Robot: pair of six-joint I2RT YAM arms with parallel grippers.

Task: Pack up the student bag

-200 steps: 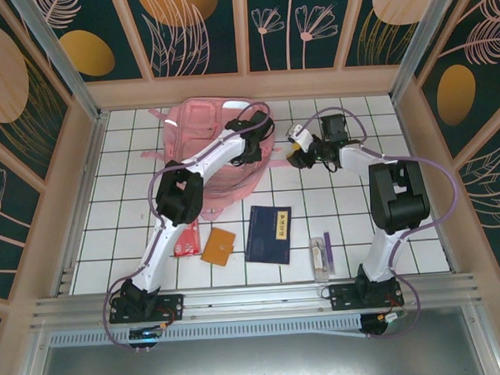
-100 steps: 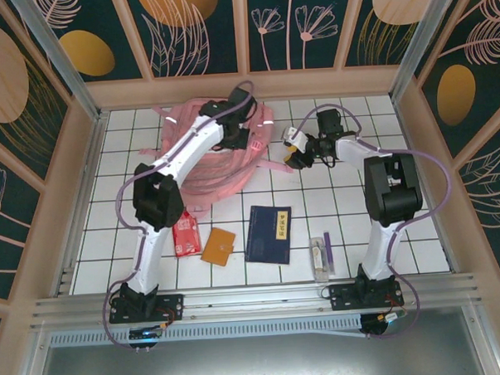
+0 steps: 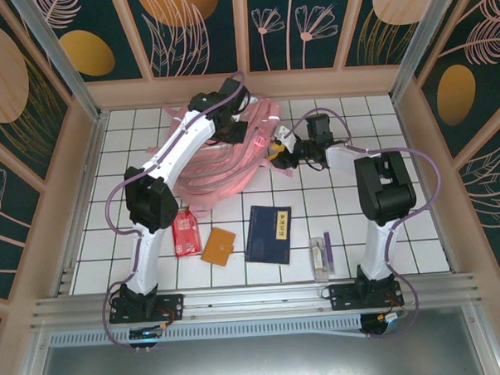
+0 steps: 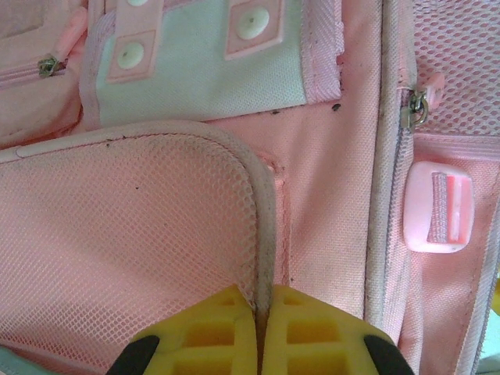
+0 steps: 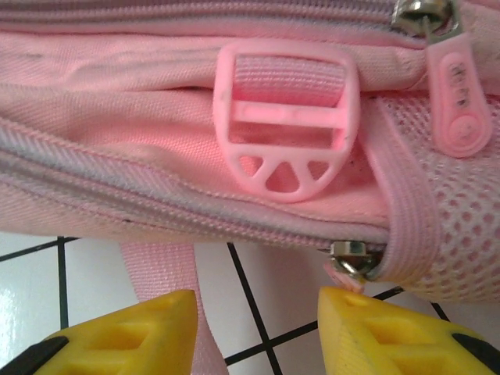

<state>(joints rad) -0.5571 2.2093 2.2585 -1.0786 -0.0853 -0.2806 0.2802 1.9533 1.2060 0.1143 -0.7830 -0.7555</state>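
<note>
student bag [image 3: 220, 160] sits at the far middle of the white tiled table [image 3: 401, 231], bunched up, straps splayed toward the back wall. left gripper [image 3: 233, 126] is on top of it; in the wrist view its yellow fingers [image 4: 211, 340] are clenched tight on the grey piping at the edge of a mesh panel of the bag [image 4: 328, 195]. right gripper [image 3: 279, 150] is at the bag's right side, low over the tiles; jaws are apart with nothing between them, and a pink buckle [image 5: 285, 125] and a metal zipper slider [image 5: 351, 262] are just ahead of them. A pink strap [image 5: 168, 289] runs down past one fingertip. Near the arm bases: red packet [image 3: 183, 232] almost touching the bag, orange wallet [image 3: 218, 246], navy booklet [image 3: 268, 234], clear pen case [image 3: 321, 257].
</note>
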